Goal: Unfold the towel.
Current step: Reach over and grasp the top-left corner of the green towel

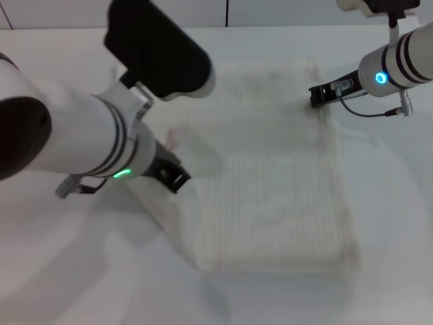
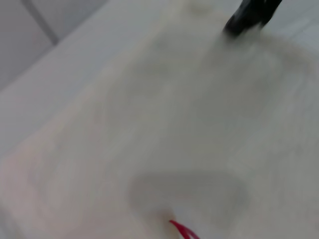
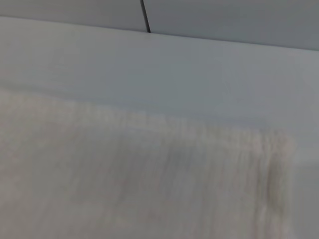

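Fingers beside towel edge

The white table before me is carrying only the towel, lying mostly flat on it.

towel, centre of head view: cream-white woven cloth, ribbed, matt, soft and slightly fuzzy at the edges. small red tag, bottom edge of left wrist view: smooth, thin. table: white, smooth, faint sheen. left arm casing, left of frame: glossy white plastic with a matt black cover above. right gripper, upper right: matt black, hard; left gripper: same finish
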